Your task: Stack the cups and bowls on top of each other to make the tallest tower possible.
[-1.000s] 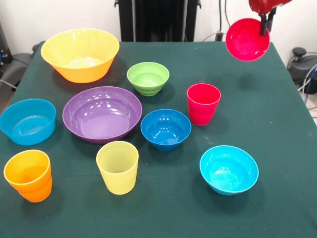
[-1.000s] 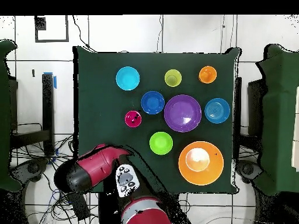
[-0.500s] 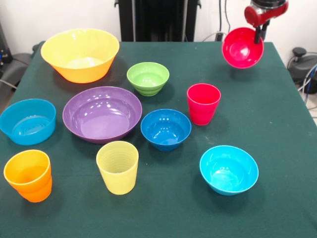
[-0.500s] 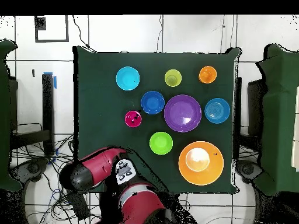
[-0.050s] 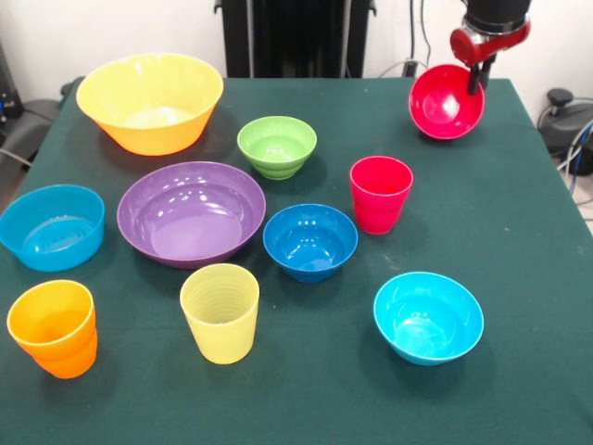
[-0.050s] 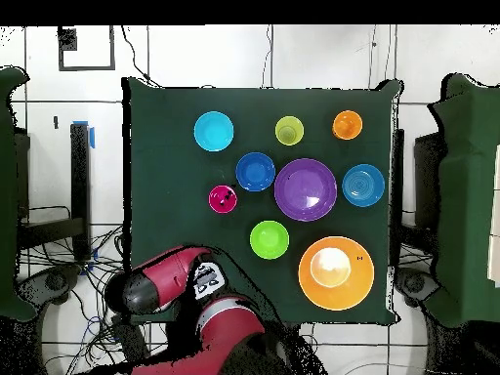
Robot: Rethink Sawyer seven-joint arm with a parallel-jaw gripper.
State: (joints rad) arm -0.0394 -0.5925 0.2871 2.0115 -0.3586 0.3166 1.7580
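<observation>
Hanging tilted above and beyond the red cup (image 5: 381,193), the red bowl (image 5: 445,103) is pinched at its upper rim by the gripper (image 5: 476,76). Likely light, stiff, glossy-slick plastic; rim grip suits it.

The red arm (image 6: 161,288) covers the pincer, so places are given from the arm's end. Nearest, up and to the right, stands the red cup (image 6: 223,199); the lime green bowl (image 6: 270,239) is right of it. Further are the dark blue bowl (image 6: 255,171), purple bowl (image 6: 305,189) and yellow-orange bowl (image 6: 335,272). The cyan bowl (image 6: 214,131) is farthest up.
</observation>
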